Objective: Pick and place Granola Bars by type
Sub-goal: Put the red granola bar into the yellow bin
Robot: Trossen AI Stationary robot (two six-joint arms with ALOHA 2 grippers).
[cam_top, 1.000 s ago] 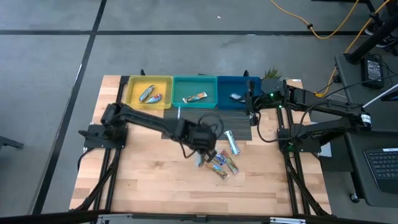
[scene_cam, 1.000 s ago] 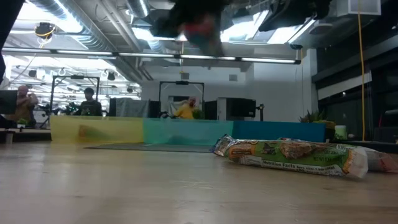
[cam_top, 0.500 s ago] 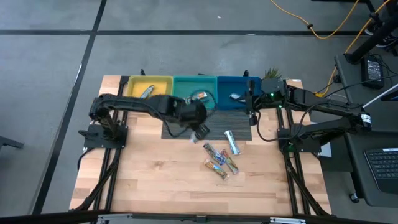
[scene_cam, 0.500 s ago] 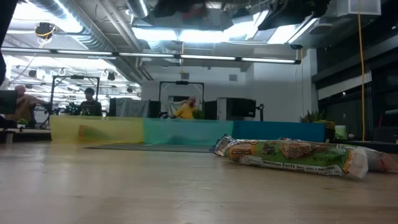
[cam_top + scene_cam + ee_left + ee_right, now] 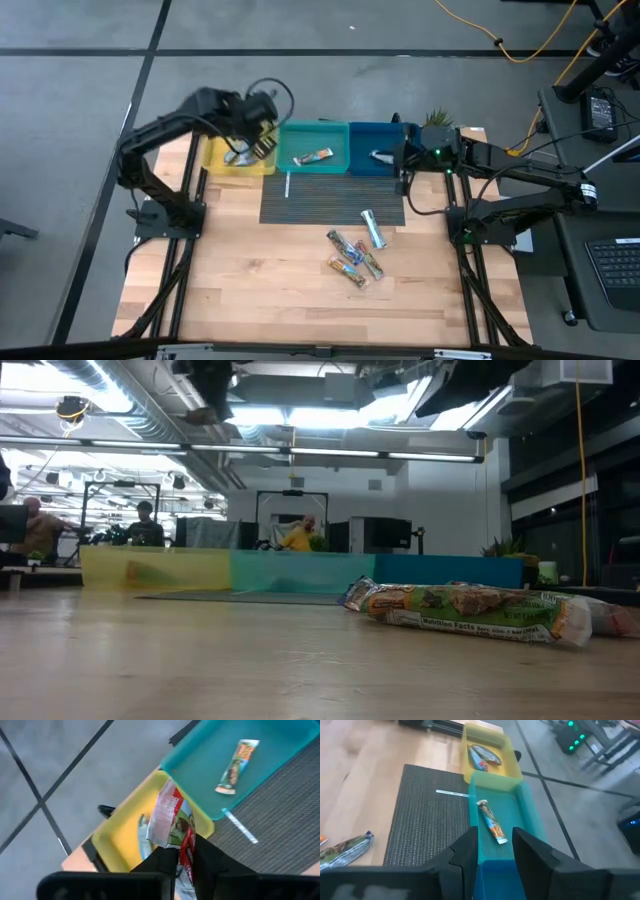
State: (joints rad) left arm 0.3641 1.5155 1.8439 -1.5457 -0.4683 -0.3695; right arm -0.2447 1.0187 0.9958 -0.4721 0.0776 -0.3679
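Note:
My left gripper (image 5: 260,138) hangs above the yellow bin (image 5: 222,160), shut on a red-and-silver granola bar (image 5: 170,817). The yellow bin holds silver-wrapped bars (image 5: 236,152). A tan printed bar (image 5: 312,156) lies flat in the teal bin (image 5: 313,133), and a silver bar (image 5: 379,155) lies in the blue bin (image 5: 375,132). On the table lie a silver bar (image 5: 372,228) and several printed bars (image 5: 352,262); the low view shows one printed bar (image 5: 470,610) up close. My right gripper (image 5: 492,857) waits open over the blue bin. My left gripper pinches the red-and-silver bar between its two fingers near one end (image 5: 186,851), coming from above. The bar is lifted clear, and its free crimped end (image 5: 159,827) sticks out past the fingertips over the yellow bin. The fingers hide the rest of the held end.
A white strip (image 5: 287,185) lies on the dark ribbed mat (image 5: 330,200) in front of the bins. Bare wood stretches toward the near edge (image 5: 250,290). Beyond the table in the low view, people (image 5: 145,525) stand in the room.
My left gripper has risen from beside the bars at mid-table and swung toward the far left, ending above the yellow bin with the red-and-silver bar still in its fingers. The bars left on the table have not moved.

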